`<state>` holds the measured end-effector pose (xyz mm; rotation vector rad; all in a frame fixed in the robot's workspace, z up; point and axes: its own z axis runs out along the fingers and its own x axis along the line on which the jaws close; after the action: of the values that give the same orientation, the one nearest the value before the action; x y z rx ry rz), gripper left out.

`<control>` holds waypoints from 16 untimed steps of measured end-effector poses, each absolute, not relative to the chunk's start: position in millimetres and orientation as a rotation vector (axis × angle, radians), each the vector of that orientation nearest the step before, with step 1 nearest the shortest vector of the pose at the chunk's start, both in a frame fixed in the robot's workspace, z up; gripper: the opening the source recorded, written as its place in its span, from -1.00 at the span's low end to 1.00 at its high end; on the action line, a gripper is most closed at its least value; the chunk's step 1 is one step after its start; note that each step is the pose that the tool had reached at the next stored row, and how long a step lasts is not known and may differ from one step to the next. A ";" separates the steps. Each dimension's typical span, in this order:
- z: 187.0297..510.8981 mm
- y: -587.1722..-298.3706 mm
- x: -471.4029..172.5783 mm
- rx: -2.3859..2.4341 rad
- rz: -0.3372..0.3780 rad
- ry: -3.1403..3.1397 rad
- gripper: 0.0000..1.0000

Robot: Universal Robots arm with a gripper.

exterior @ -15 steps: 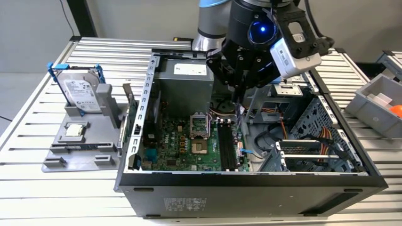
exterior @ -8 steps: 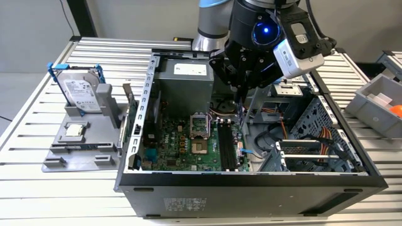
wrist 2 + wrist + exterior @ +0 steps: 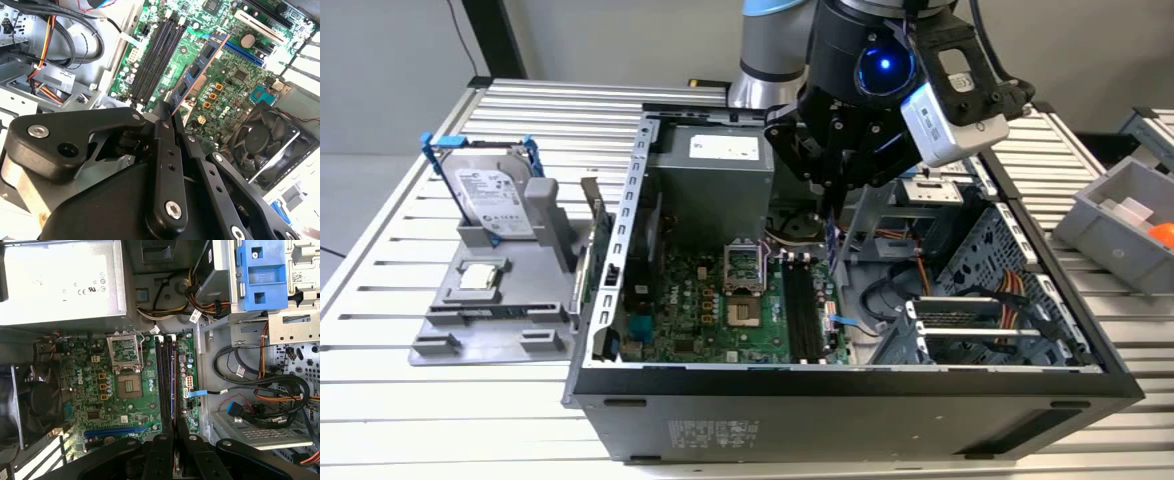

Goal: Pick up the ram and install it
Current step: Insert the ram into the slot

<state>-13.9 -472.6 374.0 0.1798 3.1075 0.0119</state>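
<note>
One stick of ram (image 3: 200,67) is pinched edge-on between the gripper (image 3: 167,107) jaws, hanging over the motherboard (image 3: 100,390) inside the open case (image 3: 854,385), lined up lengthwise with the black memory slots (image 3: 165,375), probably so it can seat straight.

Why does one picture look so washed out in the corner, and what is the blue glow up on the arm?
In the second wrist view, bright light outside the computer case blows out the corner beyond the fan. In the exterior view, the glow is a lit blue ring above the gripper, while the motherboard sits in the case's shade.
</note>
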 end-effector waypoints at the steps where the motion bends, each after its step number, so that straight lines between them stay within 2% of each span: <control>1: 373.5 -472.6 -13.8 0.180 0.012 3.107 -1.00; 16: 365.4 -472.6 -11.3 0.180 0.012 3.107 -1.00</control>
<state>-11.3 -472.6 365.4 0.1797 3.1070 0.0124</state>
